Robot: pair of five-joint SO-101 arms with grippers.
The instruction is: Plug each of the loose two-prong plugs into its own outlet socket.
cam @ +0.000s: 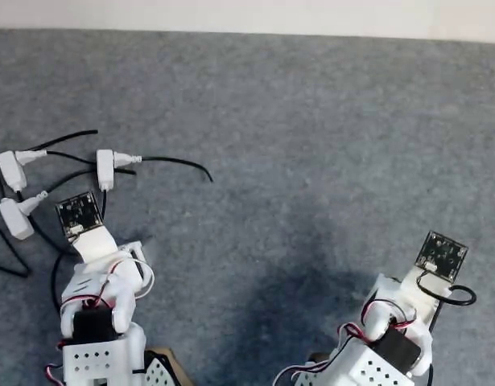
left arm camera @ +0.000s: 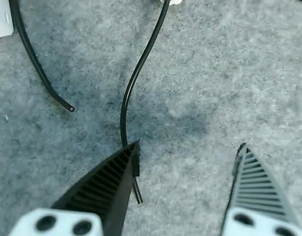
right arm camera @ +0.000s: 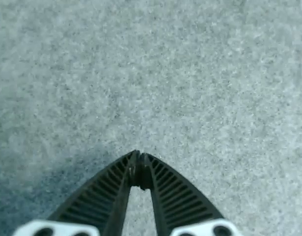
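Note:
Three white two-prong plugs with black cables lie on the grey carpet at the left of the high view: one (cam: 9, 170) at the far left, one (cam: 15, 217) below it, one (cam: 105, 169) further right. My left arm (cam: 94, 273) stands just below them. My left gripper (left arm camera: 187, 153) is open above the carpet, with a thin black cable (left arm camera: 136, 78) running past one fingertip (left arm camera: 130, 156). A white socket corner (left arm camera: 2, 19) shows at that view's edge. My right arm (cam: 408, 310) is at the lower right, its gripper (right arm camera: 140, 158) shut on nothing over bare carpet.
A second black cable end (left arm camera: 71, 108) lies loose on the carpet near the left gripper. The grey carpet (cam: 311, 145) stretches wide between and beyond the arms. A pale wall strip (cam: 247, 14) borders the far edge.

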